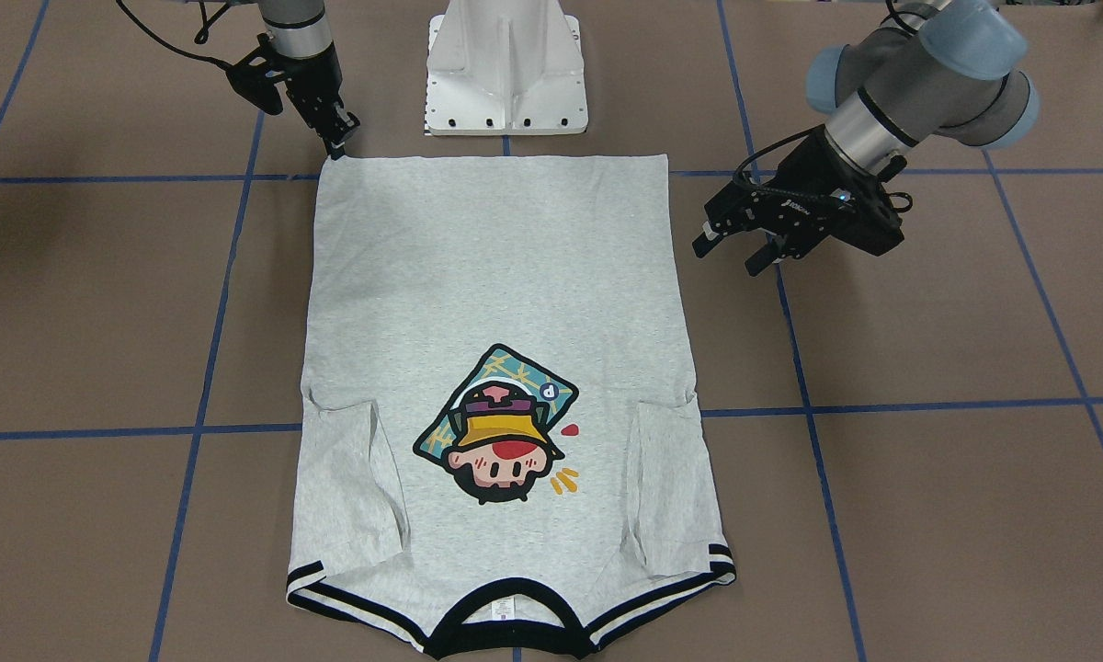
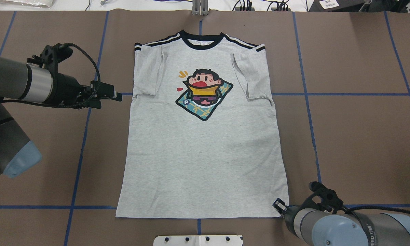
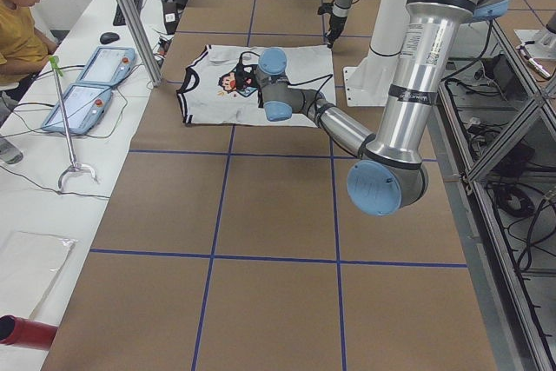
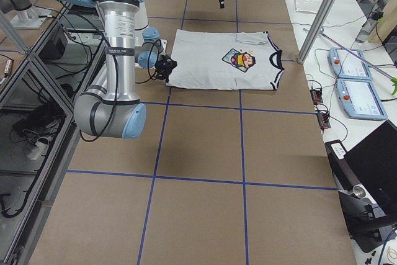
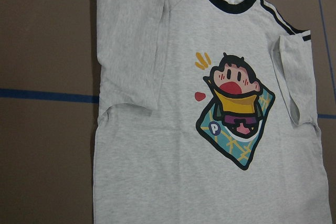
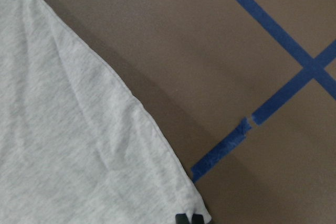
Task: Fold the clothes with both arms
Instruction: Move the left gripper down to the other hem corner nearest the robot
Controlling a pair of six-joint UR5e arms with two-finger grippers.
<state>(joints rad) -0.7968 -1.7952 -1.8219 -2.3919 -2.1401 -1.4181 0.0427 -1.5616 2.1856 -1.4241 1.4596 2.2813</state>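
The light grey T-shirt (image 1: 487,276) lies flat and face up on the brown table, its collar (image 2: 201,42) at the far side and both sleeves folded inward. My right gripper (image 1: 342,142) points down at the hem corner nearest the robot. In the right wrist view its fingertips (image 6: 182,218) sit close together on that corner of the T-shirt (image 6: 63,129), so it looks shut on the cloth. My left gripper (image 1: 726,257) hovers open a short way off the shirt's side edge, level with the sleeve, and touches nothing. The left wrist view holds the T-shirt's (image 5: 157,156) print and collar.
The white pedestal base (image 1: 506,74) stands just behind the hem. Blue tape lines (image 2: 328,94) grid the brown table. A seated person (image 3: 22,23) and two tablets (image 3: 87,84) are at a side bench past the collar, by a metal pole (image 3: 130,15).
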